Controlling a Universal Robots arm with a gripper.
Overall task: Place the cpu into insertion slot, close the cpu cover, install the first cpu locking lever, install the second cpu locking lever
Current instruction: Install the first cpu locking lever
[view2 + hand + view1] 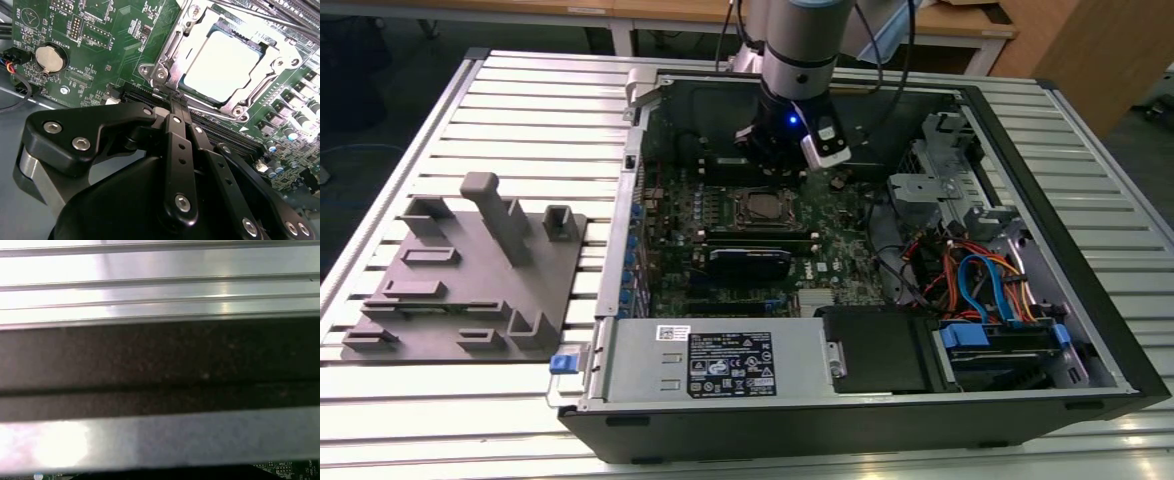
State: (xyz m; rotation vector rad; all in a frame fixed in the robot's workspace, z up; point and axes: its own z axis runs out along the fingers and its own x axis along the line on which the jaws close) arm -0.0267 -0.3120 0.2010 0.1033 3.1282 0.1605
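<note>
Nearest, in the second wrist view: the gripper (175, 102), black linkages broad in the foreground, fingers (172, 135) drawn together with nothing visible between them. Tips right at the near edge of the socket (161, 71); touching it or not, cannot tell. Beneath the fingers, long black memory slots (235, 142) alongside the socket. Inside the socket, the chip (222, 60), flat, silvery top up. Over the chip's edges, the cover (192, 40), folded down and level, framing the chip in its window. Around the socket, green board (115, 45); well apart from the socket, a round coin battery (50, 57).

In the exterior view, nearer than the socket: the black wall of an open computer case (854, 425), then a grey power box (707, 360) with a label, then a dark card (750, 262) standing across the board. Just behind the socket, the arm (794, 50), upright. To the exterior view's right of the socket, blue and orange cables (981, 285). To the exterior view's left of the socket, outside the case, a grey holder plate (454, 290) with upright posts, flat on the slatted metal bench (534, 110). Far beyond the socket, a wooden table (961, 25).

In the first wrist view: bright bench slats above a dark case wall.
</note>
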